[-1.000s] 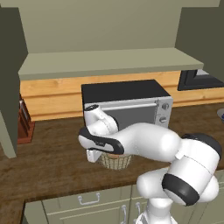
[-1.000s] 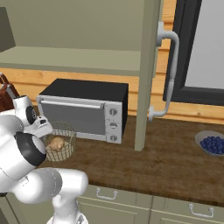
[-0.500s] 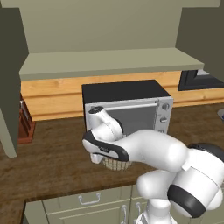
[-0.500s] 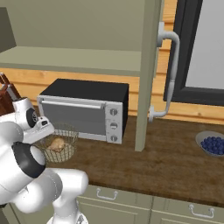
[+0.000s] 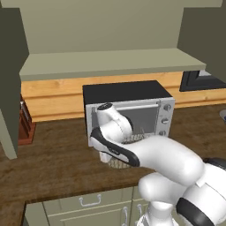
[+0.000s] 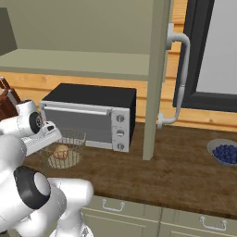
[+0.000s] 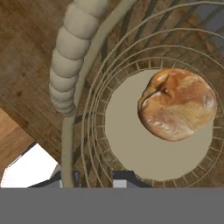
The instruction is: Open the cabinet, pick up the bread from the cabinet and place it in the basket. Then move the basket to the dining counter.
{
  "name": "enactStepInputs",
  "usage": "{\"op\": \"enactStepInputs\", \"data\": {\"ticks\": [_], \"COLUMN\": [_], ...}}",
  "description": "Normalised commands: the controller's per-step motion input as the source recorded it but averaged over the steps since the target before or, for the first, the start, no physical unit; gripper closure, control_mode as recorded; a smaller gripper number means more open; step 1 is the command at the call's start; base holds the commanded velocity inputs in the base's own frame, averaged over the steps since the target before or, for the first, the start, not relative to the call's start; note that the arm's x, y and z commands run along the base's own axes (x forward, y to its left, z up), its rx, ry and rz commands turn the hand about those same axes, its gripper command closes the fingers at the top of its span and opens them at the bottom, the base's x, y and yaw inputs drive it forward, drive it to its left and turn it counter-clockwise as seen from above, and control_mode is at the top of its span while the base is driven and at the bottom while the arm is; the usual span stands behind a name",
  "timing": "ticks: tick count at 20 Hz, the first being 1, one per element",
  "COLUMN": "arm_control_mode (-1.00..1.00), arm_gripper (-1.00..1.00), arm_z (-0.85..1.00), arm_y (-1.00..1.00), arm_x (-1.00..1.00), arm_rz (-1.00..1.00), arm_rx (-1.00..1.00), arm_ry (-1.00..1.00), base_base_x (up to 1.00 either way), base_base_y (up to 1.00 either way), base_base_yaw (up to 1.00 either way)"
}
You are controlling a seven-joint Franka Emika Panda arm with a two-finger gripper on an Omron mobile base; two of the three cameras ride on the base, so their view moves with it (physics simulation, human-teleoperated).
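Two base cameras look forward and down from behind the arm's left and right, sharing the toaster oven (image 5: 128,110) (image 6: 90,115), basket (image 6: 62,150) and wooden surface (image 5: 53,163) (image 6: 185,171), while the hand camera peers straight down, very near, into the basket (image 7: 94,109).

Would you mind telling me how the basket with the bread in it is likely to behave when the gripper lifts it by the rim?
The basket is thin open wire, so it is probably light and may flex slightly. Gripped at one side of the rim by the gripper, it would likely tilt. The bread is rounded and lies loose on the flat base, so it could roll.
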Motion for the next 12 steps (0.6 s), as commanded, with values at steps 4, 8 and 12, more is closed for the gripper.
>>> {"op": "enactStepInputs", "data": {"ticks": [4,8,12], "arm_control_mode": [-1.0,-1.0,-1.0], "arm_gripper": [1.0,1.0,1.0], "arm_z": [0.99,0.91,0.22], "arm_y": [-0.04,-0.19,-0.44], "arm_x": [-0.46,-0.87,-0.76], "arm_rz": [0.07,0.07,0.0], "arm_rx": [0.0,0.0,0.04], "arm_ry": [-0.11,-0.14,-0.07], "base_base_x": [0.0,0.0,0.0], "base_base_y": [0.0,0.0,0.0], "base_base_yaw": [0.0,0.0,0.0]}}
